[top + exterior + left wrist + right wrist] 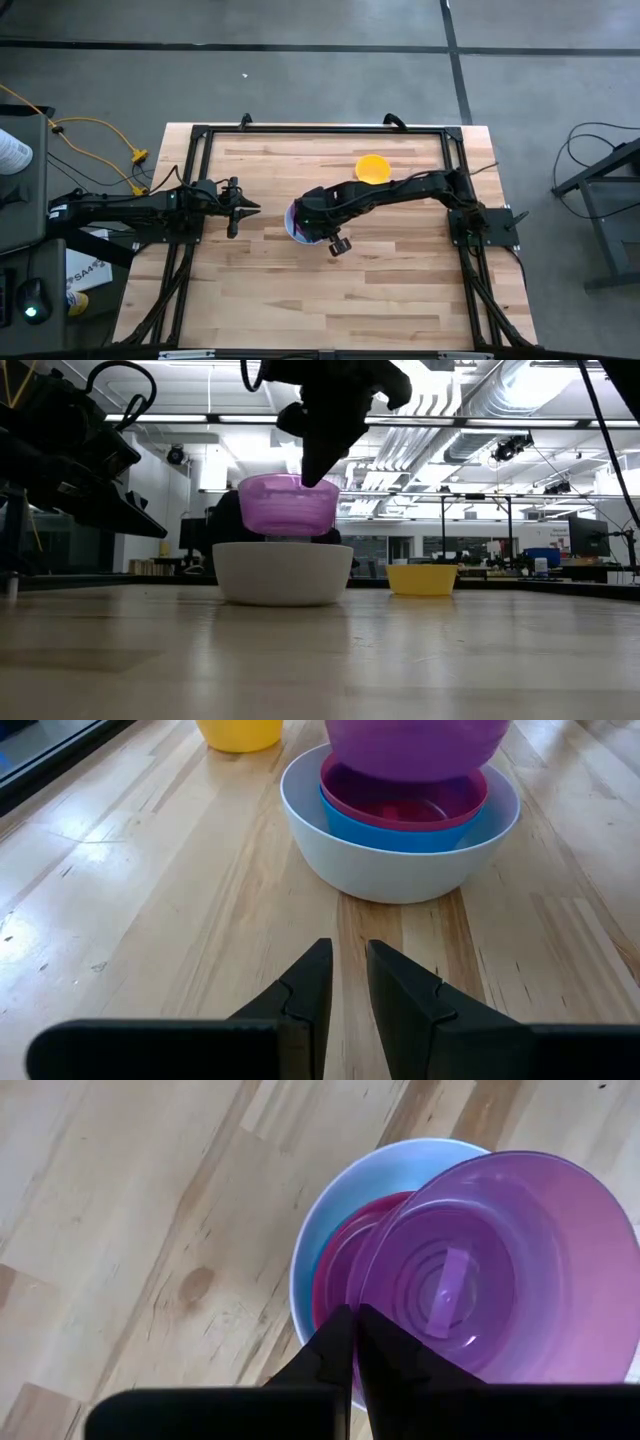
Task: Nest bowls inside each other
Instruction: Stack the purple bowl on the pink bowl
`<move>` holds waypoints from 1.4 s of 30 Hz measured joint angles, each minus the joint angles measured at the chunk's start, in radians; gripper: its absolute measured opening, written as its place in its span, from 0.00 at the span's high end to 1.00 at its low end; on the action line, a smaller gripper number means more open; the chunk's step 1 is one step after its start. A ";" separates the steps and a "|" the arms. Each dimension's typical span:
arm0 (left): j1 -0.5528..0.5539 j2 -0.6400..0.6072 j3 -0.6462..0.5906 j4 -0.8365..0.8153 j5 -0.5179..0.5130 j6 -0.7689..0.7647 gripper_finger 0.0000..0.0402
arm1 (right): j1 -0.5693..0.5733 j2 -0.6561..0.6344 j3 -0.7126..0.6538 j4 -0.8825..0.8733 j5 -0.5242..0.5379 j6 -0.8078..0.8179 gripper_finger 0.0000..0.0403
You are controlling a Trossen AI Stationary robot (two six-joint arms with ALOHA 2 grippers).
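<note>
- While it hangs clear of the stack, the purple bowl (288,504) is a translucent, smooth plastic round, pinched by its rim in the right end effector (356,1320), whose fingers are clenched on the bowl's thin wall.
- Directly beneath that end effector sits the white bowl (283,571), wide, opaque and matt, resting on the table (320,660).
- Nested in the white one is the blue bowl (400,836), and inside that the red bowl (400,804); both show as glossy concentric rings, the purple bowl's rounded base just above them and not touching.
- Well apart from the right end effector, farther along the table, the yellow bowl (373,168) stands alone, upright, shiny and opaque.
- Facing the stack from the side, the left end effector (346,978) holds nothing; its dark wedge-shaped fingers stand slightly apart above the tabletop, near the white bowl but short of it.
- Pale wooden planks with visible grain and a knot make up the table, edged by a black metal frame (320,130).
</note>
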 joint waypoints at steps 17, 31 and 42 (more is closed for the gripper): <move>0.000 0.000 0.000 0.000 0.000 0.000 0.83 | -0.001 0.033 -0.004 0.030 -0.031 0.028 0.99; 0.000 0.000 0.000 0.000 0.000 0.000 0.83 | -0.010 0.033 -0.031 0.064 -0.063 0.069 0.99; 0.000 0.000 0.000 0.000 0.000 0.000 0.83 | -0.029 0.033 -0.031 0.047 -0.042 0.069 0.99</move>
